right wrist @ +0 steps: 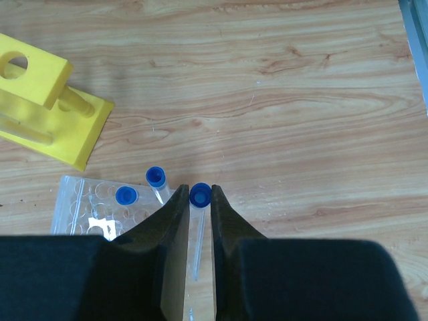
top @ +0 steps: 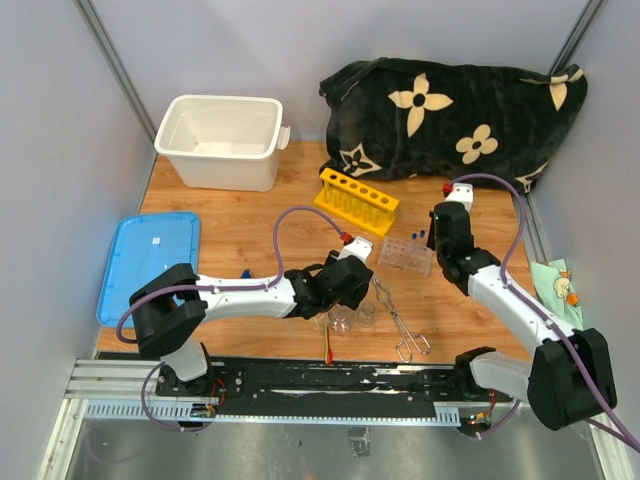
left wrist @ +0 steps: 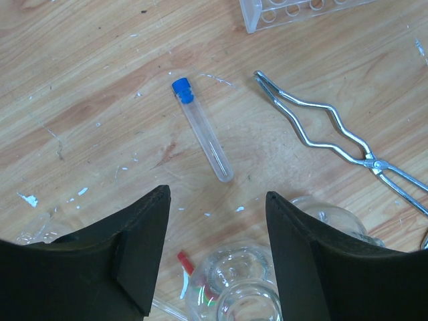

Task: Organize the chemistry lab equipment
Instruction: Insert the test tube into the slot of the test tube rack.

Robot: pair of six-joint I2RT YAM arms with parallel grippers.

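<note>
My right gripper [right wrist: 198, 190] is shut on an upright blue-capped tube [right wrist: 199, 234], just right of the clear plastic rack [right wrist: 87, 207], which holds two capped tubes [right wrist: 126, 196]. From above, that gripper [top: 438, 245] hangs over the rack's [top: 405, 256] right end. My left gripper [left wrist: 217, 194] is open above small glass beakers [left wrist: 244, 277], gripping nothing. Beyond its fingertips another blue-capped tube [left wrist: 200, 130] lies flat on the wood. Metal tongs [left wrist: 321, 130] lie to the right. A red-tipped stick [left wrist: 186, 262] shows beside the beakers. The yellow rack [top: 356, 200] stands behind.
A white tub [top: 220, 140] sits at the back left with a blue tray [top: 150, 262] lying near the left edge. A black flowered cloth [top: 450, 115] fills the back right. A small crumpled wrapper [top: 555, 280] lies off the table's right edge.
</note>
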